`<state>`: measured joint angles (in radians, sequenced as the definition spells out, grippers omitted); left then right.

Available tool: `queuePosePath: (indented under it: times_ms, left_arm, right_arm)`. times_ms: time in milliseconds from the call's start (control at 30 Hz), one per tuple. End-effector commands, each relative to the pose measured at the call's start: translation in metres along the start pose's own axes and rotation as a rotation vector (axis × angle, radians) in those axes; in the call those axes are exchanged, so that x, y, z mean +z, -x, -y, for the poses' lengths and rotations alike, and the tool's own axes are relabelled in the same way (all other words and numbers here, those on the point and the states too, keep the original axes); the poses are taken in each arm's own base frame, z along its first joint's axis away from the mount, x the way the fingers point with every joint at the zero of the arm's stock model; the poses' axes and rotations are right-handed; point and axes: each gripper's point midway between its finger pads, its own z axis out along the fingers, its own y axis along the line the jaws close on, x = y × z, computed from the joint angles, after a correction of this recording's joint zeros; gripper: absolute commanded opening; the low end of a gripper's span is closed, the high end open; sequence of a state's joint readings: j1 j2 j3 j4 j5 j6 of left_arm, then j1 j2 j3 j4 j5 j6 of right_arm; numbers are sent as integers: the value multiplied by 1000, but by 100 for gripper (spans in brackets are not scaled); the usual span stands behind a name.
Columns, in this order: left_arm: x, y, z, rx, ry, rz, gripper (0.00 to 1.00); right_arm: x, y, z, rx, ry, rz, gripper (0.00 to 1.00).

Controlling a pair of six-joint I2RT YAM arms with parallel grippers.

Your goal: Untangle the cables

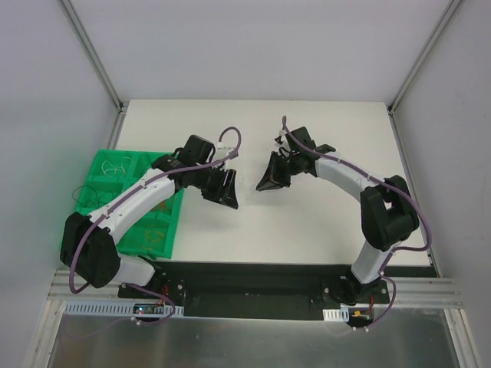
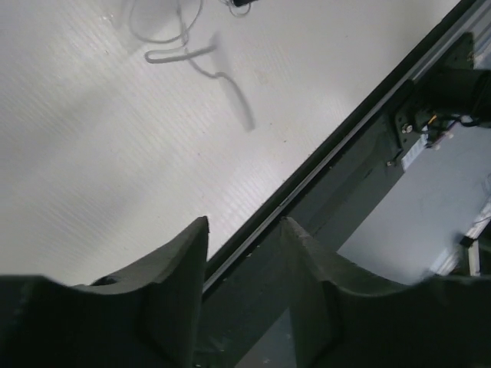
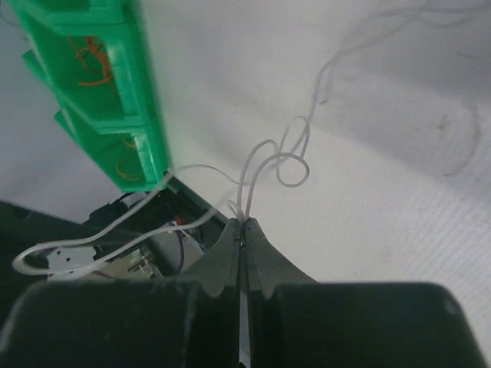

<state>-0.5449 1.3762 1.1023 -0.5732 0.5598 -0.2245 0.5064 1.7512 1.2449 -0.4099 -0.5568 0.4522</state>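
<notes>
Plainly the untangling is underway and not finished. The right gripper [image 3: 244,224] is clenched on the white cables [image 3: 280,165], with several strands pinched at the tips of its closed fingers. It holds them over the table [image 1: 307,123], to the right of the green tray [image 3: 146,115]. Just past the fingertips the strands cross and curl through one another in a small knot of loops, so they are not yet separated. One long end trails off away from the tray, and another runs back on the tray's side.

The left gripper [image 2: 244,261] has its fingers apart with nothing between them, and it sits between the tray and the right gripper. Its wrist view shows a pale loop at the far edge. Whether that loop belongs to the same bundle cannot be told.

Inside the tray, orange cables [image 3: 96,61] lie in separate compartments, which suggests that some sorting is already done. What appears to be left is a second hold on the white loops, a pull to part them, and a place in the tray for each strand.
</notes>
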Motion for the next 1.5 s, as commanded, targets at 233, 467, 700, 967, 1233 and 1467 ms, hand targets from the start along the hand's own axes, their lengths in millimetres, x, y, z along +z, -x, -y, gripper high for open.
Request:
queuePosePath:
  times_ms: [233, 467, 700, 967, 1233, 1467]
  left_arm:
    - [-38, 49, 23, 28, -11, 174, 50]
    - [-24, 48, 43, 34, -183, 106, 51]
    - [-13, 48, 37, 33, -189, 74, 53]
    - [-4, 50, 33, 8, -194, 59, 54]
    - [-12, 57, 50, 57, -295, 105, 0]
    - [-19, 57, 55, 61, -351, 146, 0]
  right_arm:
    - [-47, -47, -61, -344, 359, -174, 0]
    - [-58, -57, -74, -380, 438, -162, 0]
    - [-64, -62, -91, -403, 501, -165, 0]
    - [-70, -63, -111, -393, 561, -168, 0]
    - [-75, -49, -107, -325, 488, -110, 19]
    - [-76, -34, -69, -270, 321, 34, 50]
